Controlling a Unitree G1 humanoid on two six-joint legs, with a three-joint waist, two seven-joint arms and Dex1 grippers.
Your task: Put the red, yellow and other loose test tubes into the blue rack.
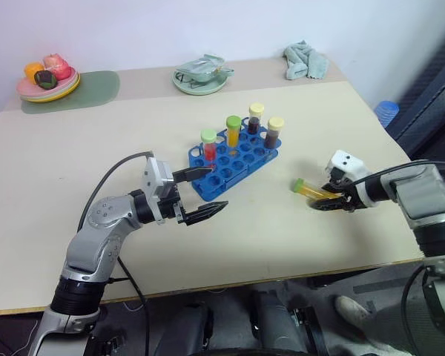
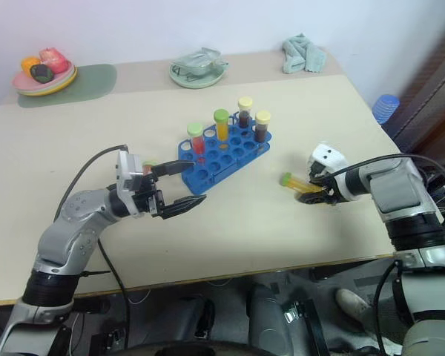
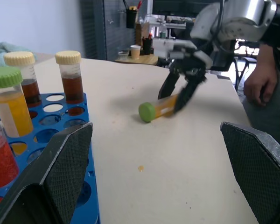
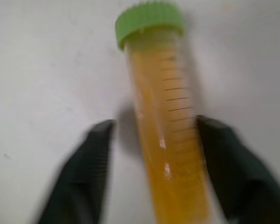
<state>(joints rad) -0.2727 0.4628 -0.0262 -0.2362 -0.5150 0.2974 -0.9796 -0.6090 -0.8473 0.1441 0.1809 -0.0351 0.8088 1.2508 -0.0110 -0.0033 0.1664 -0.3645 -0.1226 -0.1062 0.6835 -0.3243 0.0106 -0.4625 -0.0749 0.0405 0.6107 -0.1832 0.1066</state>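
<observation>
- The yellow tube (image 4: 168, 140) with a green cap lies on the table (image 1: 59, 185) towards its right edge, between the spread fingers of the right gripper (image 1: 334, 199); one finger (image 4: 233, 163) is at its side, the other (image 4: 84, 172) stands off with a gap.
- The left gripper (image 1: 204, 194), jaws wide apart and holding nothing, hovers just beside the near end of the blue rack (image 1: 233, 157), mid-table.
- The rack holds four upright tubes.
- The left wrist view shows a person's hand (image 3: 261, 84) beyond the table's right edge.
</observation>
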